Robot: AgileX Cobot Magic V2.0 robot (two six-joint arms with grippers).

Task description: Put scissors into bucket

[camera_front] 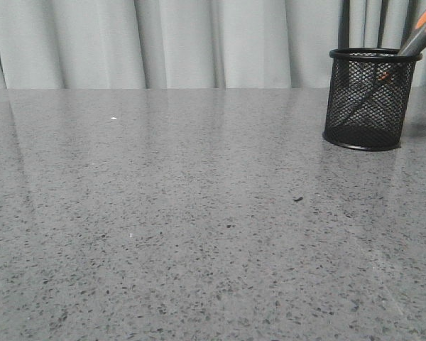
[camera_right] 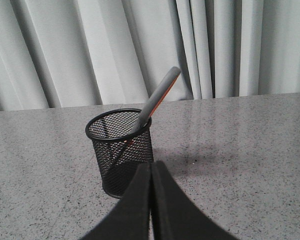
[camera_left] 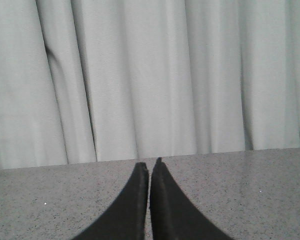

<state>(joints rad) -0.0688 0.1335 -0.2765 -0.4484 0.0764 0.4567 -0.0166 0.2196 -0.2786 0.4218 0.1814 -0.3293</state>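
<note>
The bucket [camera_front: 369, 99], a black wire-mesh cup, stands upright on the grey table at the far right in the front view. The scissors [camera_front: 422, 32] stand inside it, blades down, grey and orange handles leaning out over the rim. In the right wrist view the bucket [camera_right: 121, 152] with the scissors [camera_right: 159, 97] sits just beyond my right gripper [camera_right: 151, 165], which is shut and empty. My left gripper [camera_left: 149, 164] is shut and empty over bare table, facing the curtain. Neither gripper shows in the front view.
A pale pleated curtain [camera_front: 184, 42] hangs behind the far edge of the speckled grey table [camera_front: 163, 227]. A small dark speck [camera_front: 297, 199] lies on the table in front of the bucket.
</note>
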